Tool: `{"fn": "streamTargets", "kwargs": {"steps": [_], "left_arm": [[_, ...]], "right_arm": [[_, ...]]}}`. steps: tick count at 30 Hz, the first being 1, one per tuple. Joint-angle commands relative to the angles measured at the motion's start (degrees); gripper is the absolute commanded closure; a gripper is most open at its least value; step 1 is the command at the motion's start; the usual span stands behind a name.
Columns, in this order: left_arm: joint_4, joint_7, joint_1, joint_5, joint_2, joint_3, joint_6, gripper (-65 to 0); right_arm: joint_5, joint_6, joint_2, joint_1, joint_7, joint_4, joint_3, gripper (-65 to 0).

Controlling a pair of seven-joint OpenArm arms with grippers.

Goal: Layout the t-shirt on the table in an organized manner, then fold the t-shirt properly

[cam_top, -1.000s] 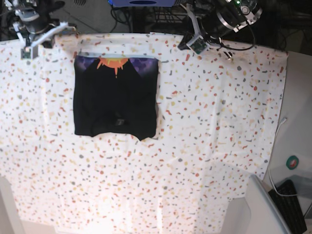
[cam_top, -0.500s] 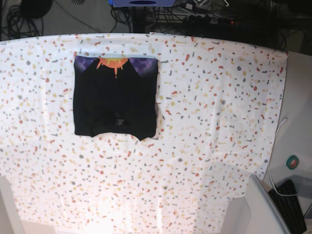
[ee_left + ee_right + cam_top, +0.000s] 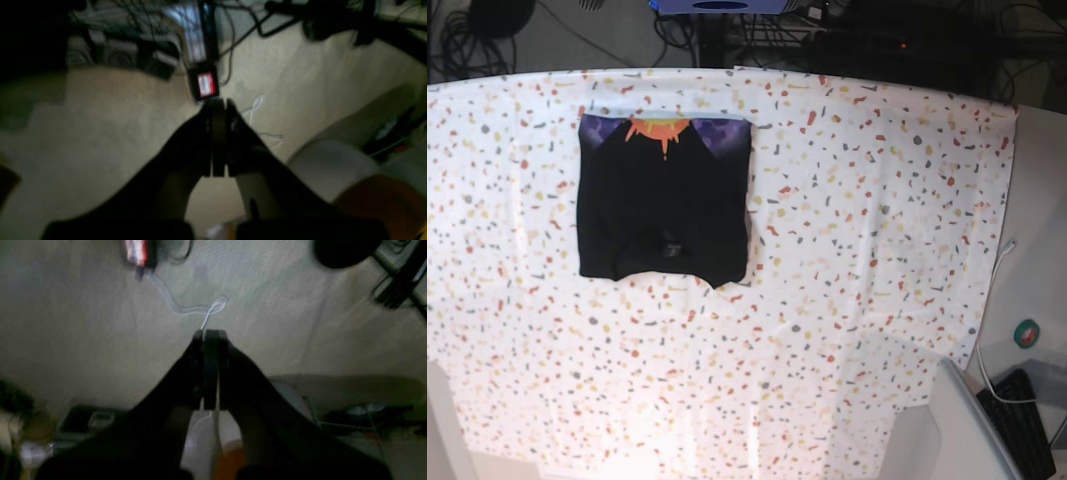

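Observation:
The black t-shirt (image 3: 663, 200) lies folded into a neat rectangle on the flecked white table (image 3: 857, 220), toward the far left. A strip of purple print with an orange figure shows along its far edge. Neither arm appears in the base view. In the left wrist view my left gripper (image 3: 217, 101) is shut with nothing between its fingers, pointing at a carpeted floor. My right gripper (image 3: 210, 333) is likewise shut and empty, seen over the floor in the right wrist view. The t-shirt and the table are out of both wrist views.
Beyond the table's far edge are dark cables and equipment (image 3: 867, 35). A keyboard (image 3: 1027, 415) and a white cable (image 3: 992, 290) lie off the table's right side. Each wrist view shows a small black box with a red label (image 3: 204, 85), cables and carpet.
A second ago both arms hung over the table's far edge; they have since pulled back out of the base view. The t-shirt has not moved.

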Motion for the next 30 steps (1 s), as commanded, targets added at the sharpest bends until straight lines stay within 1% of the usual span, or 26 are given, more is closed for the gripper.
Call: {"fn": "streamTargets", "kwargs": {"steps": [1, 2, 3, 4, 7, 9, 13, 22, 25, 26, 27, 30], "left_arm": [[-2.1, -2.4, -0.7, -0.2, -0.2, 0.0, -0.5, 0.0], [-2.1, -3.1, -1.5, -0.2, -0.2, 0.0, -0.5, 0.0], [-1.7, -2.7, -1.8, -0.2, -0.2, -0.1, -0.5, 0.0], [-0.4, -1.8, -1.8, -0.2, -0.2, -0.1, -0.5, 0.0], [4.5, 3.8, -2.1, -0.2, -0.9, -0.1, -0.5, 0.0], [5.8, 6.3, -3.0, -0.2, -1.1, 0.0, -0.5, 0.0], [5.8, 6.8, -3.7, -0.6, -1.1, -0.6, -0.5, 0.0], [5.7, 6.6, -3.7, -0.4, -0.6, -0.3, -0.5, 0.0], [6.1, 6.6, -4.0, -0.8, -0.6, -0.8, -0.1, 0.0], [6.1, 6.5, -4.2, -0.8, -0.6, -0.8, 1.4, 0.0], [6.1, 6.5, -4.4, -0.8, -0.6, -0.8, 4.1, 0.0], [5.8, 6.5, -4.1, -0.8, -0.6, -0.8, 16.1, 0.0]], "right_arm": [[0.0, 1.3, 0.1, 0.0, 4.7, -3.4, 0.0, 0.0], [0.0, 0.9, -0.4, 0.5, 9.1, -5.5, 0.0, 0.0], [0.1, 0.2, -0.4, 0.5, 11.4, -5.6, 0.0, 0.0], [0.1, -0.6, -0.4, 0.5, 11.7, -5.0, 0.0, 0.0], [0.2, -2.8, -0.4, 0.5, 9.6, -2.6, 0.0, 0.0], [0.3, -3.1, -0.4, 0.5, 9.2, -1.1, 0.1, 0.0], [0.3, -3.1, -0.6, 0.5, 9.1, -0.3, 0.2, 0.0], [0.3, -3.1, -2.5, 1.3, 9.3, -0.3, 0.0, 0.0], [0.3, -3.0, -2.5, 2.2, 9.3, -0.3, -0.1, 0.0], [0.3, -3.0, -2.5, 2.8, 9.3, -0.3, -0.1, 0.0], [0.2, -3.0, -2.4, 3.0, 9.3, -0.3, -0.2, 0.0], [0.0, -3.0, -2.3, 3.3, 9.3, -0.3, -0.2, 0.0]]}}
